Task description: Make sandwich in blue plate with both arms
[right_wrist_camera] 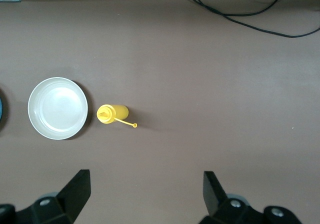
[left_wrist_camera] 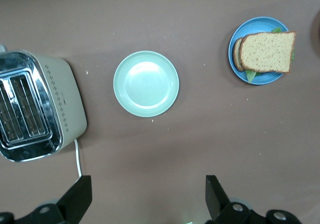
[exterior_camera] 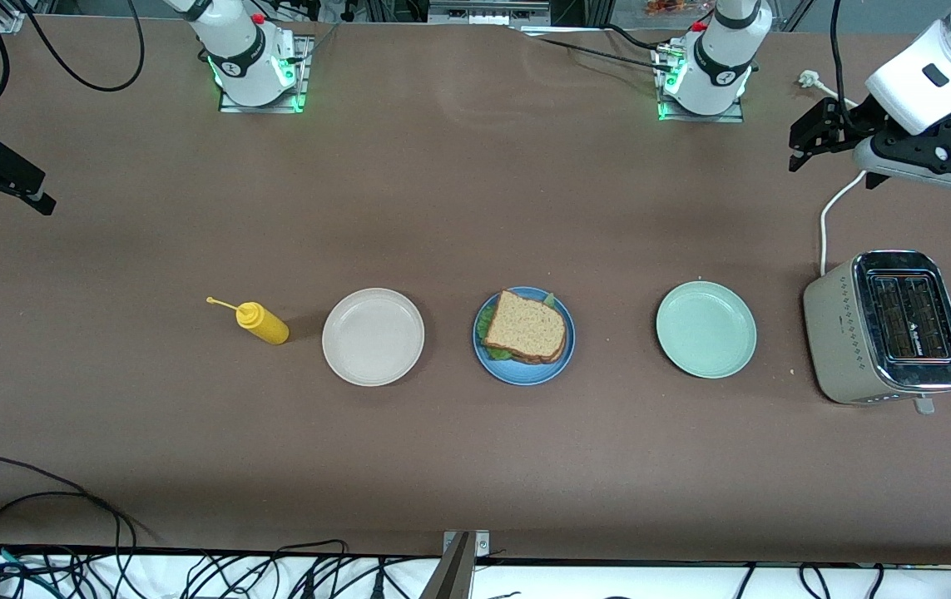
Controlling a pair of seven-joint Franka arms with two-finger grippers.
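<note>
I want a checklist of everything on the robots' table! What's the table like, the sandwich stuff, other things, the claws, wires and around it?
Surface: brown table, bare between items.
Job's things: sandwich assembled on the blue plate, lettuce showing at the edges.
Clutter: beige-white plate, mint-green plate, yellow squeeze bottle, toaster.
Grippers: left gripper open, up over the table near the toaster; right gripper open, up at the right arm's end. Both wait.
Cables: toaster's white cord; black cables at the table's near edge.
Surroundings: metal framing past the arm bases.
</note>
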